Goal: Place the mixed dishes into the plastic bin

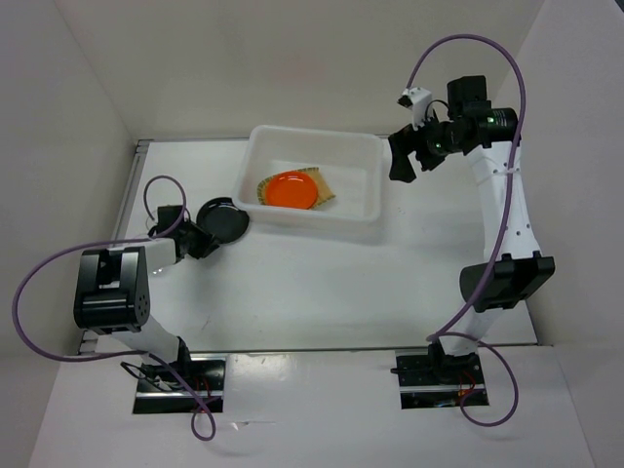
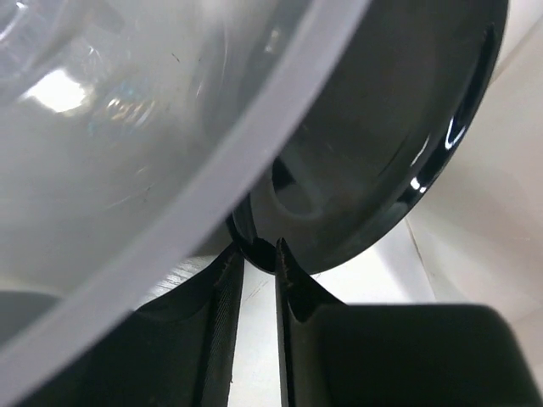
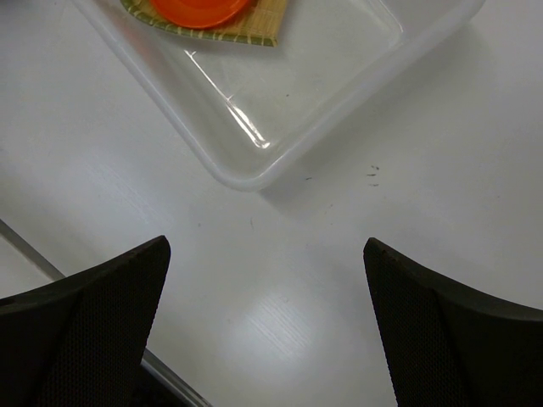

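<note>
Left tool (image 2: 259, 253): pinched on the black plate's near rim.
Black plate (image 1: 224, 219): just left of the plastic bin; likely stiff, light, glossy and slippery, so the rim suits.
Plastic bin (image 1: 268, 136): holds bamboo tray (image 1: 326, 191) and orange plate (image 1: 290, 190).
Right tool (image 1: 403, 161): spread, empty, far right.

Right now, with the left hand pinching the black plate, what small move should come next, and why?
Probably carry the black plate rightward over the rim of the plastic bin. The left hand is shut on its edge just outside the bin's left wall, while the orange plate and bamboo tray already lie inside.
</note>
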Tool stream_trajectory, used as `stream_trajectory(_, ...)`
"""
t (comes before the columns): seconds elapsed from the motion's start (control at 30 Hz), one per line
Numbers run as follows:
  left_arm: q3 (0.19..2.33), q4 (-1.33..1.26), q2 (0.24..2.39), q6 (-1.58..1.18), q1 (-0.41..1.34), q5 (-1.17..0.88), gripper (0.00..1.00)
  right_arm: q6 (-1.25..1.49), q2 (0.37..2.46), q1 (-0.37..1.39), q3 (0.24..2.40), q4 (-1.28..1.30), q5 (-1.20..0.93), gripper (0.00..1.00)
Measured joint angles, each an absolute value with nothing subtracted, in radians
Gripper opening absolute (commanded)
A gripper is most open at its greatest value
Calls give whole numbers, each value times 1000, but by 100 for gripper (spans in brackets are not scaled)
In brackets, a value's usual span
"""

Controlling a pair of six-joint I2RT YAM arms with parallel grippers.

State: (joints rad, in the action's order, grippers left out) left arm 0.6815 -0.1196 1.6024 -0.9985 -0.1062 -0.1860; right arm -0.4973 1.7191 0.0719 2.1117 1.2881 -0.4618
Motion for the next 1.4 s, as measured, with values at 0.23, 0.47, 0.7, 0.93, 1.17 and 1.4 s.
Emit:
stream_trajectory(0.23,702,-114,1613,-1002,-100,-169,16,-504,1701,65,2078,1289,-467,99)
stream_trajectory(0.47,714,-104,1611,-1003,-95,-168,8,-511,1697,60,2069,1289,-473,99)
stream_trajectory(0.7,715,-30,1563,-1006,-93,-159,0,-516,1695,60,2058,1289,-493,99)
stream_trajectory(0.93,781,85,1521,-1019,-90,-133,0,-518,1691,60,2041,1289,-505,99)
stream_trajectory(1.17,828,150,1464,-1029,-89,-110,0,-522,1691,60,2040,1288,-515,99)
stream_trajectory(1.4,860,220,1423,-1050,-89,-96,0,-523,1691,60,2035,1289,-533,99)
